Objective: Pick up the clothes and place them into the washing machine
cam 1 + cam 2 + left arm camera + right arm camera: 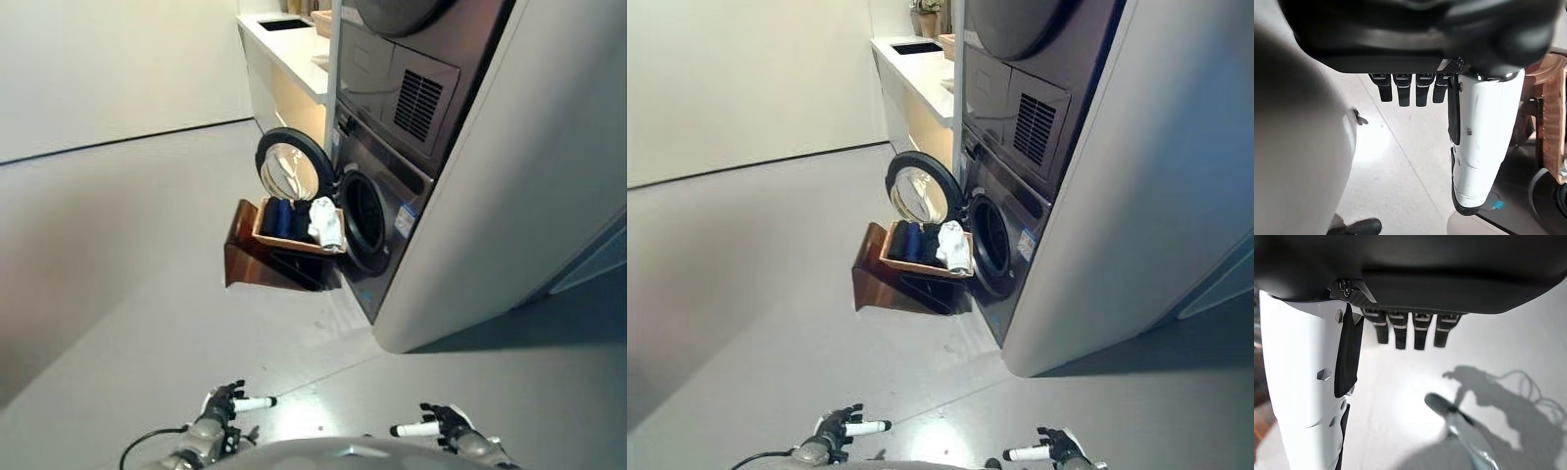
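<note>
Grey floor [147,245], smooth and pale, wide and open from the near edge of the head views up to a light wall [108,69] on the left.

Clothes [294,217]: dark folded pieces with one white piece [326,223] at the machine side, lying in a shallow tan basket [294,242]. Basket raised on a reddish-brown stand [257,259], its right edge just beside the drum opening.

Washing machine [377,211]: dark grey front, low in a stacked tower, second unit with a vent grille [418,103] above. Drum opening [364,213] dark and round, facing left. Round door [291,166] swung open to the left, standing behind and above the basket, glass catching light.

White panel [519,186] flanking the tower on the right, its lower edge meeting the floor near the machine's front corner. White worktop [284,44] with a dark sink beyond the tower, along the far wall.

Left robot hand [227,402]: low at the near edge, well apart from the basket, fingers [1409,89] straight in a row, white-covered thumb [1484,142] extended, holding nothing.

Right robot hand [446,423]: low at the near edge on the right, likewise relaxed, fingers [1409,330] straight, white thumb [1303,382] out, empty.

Bare floor between both hands and the stand.
</note>
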You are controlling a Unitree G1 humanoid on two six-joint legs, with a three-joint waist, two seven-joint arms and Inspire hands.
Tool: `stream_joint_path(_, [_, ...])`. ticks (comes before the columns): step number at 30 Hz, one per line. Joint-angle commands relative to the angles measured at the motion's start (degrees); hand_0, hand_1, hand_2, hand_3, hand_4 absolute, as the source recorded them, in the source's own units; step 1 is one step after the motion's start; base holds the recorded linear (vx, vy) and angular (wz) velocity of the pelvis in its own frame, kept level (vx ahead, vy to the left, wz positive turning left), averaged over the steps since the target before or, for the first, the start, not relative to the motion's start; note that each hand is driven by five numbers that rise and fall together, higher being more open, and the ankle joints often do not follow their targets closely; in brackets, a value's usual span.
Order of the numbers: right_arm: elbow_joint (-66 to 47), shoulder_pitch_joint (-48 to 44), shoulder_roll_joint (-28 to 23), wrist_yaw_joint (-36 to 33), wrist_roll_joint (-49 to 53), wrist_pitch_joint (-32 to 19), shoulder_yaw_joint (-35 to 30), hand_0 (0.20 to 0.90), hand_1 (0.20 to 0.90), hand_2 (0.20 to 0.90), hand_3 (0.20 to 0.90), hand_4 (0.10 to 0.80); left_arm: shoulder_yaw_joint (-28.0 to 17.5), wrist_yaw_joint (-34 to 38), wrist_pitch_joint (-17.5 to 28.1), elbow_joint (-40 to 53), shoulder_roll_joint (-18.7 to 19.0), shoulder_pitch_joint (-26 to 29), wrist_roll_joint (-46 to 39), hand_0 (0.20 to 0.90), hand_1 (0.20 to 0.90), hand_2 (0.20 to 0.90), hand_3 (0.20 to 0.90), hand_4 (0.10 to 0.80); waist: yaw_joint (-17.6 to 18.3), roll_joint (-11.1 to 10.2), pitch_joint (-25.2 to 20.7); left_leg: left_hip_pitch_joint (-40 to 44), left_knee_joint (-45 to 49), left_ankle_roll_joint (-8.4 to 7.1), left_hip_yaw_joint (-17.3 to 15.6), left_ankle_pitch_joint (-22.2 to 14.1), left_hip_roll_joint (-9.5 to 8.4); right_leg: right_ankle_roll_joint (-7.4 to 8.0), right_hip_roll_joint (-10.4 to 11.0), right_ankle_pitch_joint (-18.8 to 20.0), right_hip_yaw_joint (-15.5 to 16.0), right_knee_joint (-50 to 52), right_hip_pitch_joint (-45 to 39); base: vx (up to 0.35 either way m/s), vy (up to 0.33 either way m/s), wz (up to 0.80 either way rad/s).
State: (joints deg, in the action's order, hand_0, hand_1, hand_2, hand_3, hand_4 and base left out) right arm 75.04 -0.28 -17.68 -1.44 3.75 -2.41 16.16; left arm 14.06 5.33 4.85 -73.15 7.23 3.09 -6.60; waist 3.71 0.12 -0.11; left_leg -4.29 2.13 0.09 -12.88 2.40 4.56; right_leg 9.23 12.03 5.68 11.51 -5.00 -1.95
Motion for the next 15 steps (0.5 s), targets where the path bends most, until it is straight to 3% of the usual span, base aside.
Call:
stream_joint_path(1, [1.2, -5.6, 0.7, -0.8, 0.8, -1.3, -0.3, 0.900, 0.900, 0.900, 0.900, 0.800, -0.5, 1.3, 1.7, 2.2, 3.2, 1.3, 0.6, 0.900, 0.900, 0.900, 0.900, 0.800, -0.4, -1.3, 1.6, 1.9, -0.1, -2.29, 1.2, -4.2, -3.13, -3.11, -4.6, -3.4, 2.0, 0.0, 1.4, 0.094, 0.071, 0.03])
stream_joint_path(4, [1.5, -5.5, 0.9, -0.7, 0.5, -1.3, -0.5, 0.900, 0.900, 0.900, 0.900, 0.800, -0.5, 1.3, 1.8, 2.2, 3.1, 1.2, 0.5, 0.900, 0.900, 0.900, 0.900, 0.800, -0.5, -1.2, 1.4, 2.6, -1.1, -2.12, 1.1, -4.0, -3.45, -2.96, -4.3, -3.3, 2.3, 0.0, 1.1, 0.052, 0.059, 0.04])
stream_joint_path(10, [3.8, -4.6, 1.2, -0.2, 0.1, -0.7, -2.5, 0.900, 0.900, 0.900, 0.900, 0.800, -0.8, 0.0, 1.8, 2.0, 3.8, 0.0, 1.3, 0.900, 0.900, 0.900, 0.900, 0.800, -1.0, -0.7, 1.1, 5.5, -5.3, -0.27, 2.9, -3.5, -5.47, -2.08, -2.5, -4.8, 1.4, 7.0, 2.5, 0.079, 0.156, 0.04])
stream_joint_path(12, [4.0, -4.5, 1.2, -0.1, 0.8, -0.9, -2.8, 0.900, 0.900, 0.900, 0.900, 0.800, -0.6, -0.3, 1.9, 2.2, 4.5, 0.1, 1.7, 0.900, 0.900, 0.900, 0.900, 0.800, -0.2, -0.7, 2.1, 5.8, -5.7, 0.41, 5.0, -3.0, -5.70, -2.34, -4.4, -6.3, -3.5, 11.7, 4.7, 0.044, 0.139, -0.01])
stream_joint_path(13, [4.1, -4.7, 1.2, -0.1, 1.4, -1.0, -2.9, 0.900, 0.900, 0.900, 0.900, 0.800, -0.5, -0.4, 1.9, 2.1, 4.9, 0.2, 2.0, 0.900, 0.900, 0.900, 0.900, 0.800, 0.8, -0.5, 2.2, 5.8, -6.1, 0.50, 6.1, -2.5, -5.79, -2.71, -7.0, -7.1, -8.5, 12.5, 6.0, 0.028, 0.076, 0.04])
stream_joint_path(14, [4.1, -4.7, 1.2, -0.1, 1.4, -1.0, -2.9, 0.900, 0.900, 0.900, 0.900, 0.800, -0.5, -0.4, 1.9, 2.1, 4.9, 0.2, 2.0, 0.900, 0.900, 0.900, 0.900, 0.800, 0.8, -0.5, 2.0, 5.6, -6.1, 0.49, 6.1, -2.5, -5.77, -2.73, -7.0, -7.0, -8.5, 12.5, 6.1, 0.046, 0.080, 0.19])
stream_joint_path(15, [4.1, -4.8, 1.2, -0.1, 2.6, -1.2, -3.1, 0.900, 0.900, 0.900, 0.900, 0.800, -0.2, -0.3, 2.1, 1.6, 5.3, 0.5, 2.5, 0.900, 0.900, 0.900, 0.900, 0.800, 1.6, -0.5, 2.0, 5.5, -6.5, 0.49, 7.0, -2.1, -6.08, -3.08, -9.3, -7.3, -13.7, 10.8, 6.5, 0.037, 0.030, 0.38])
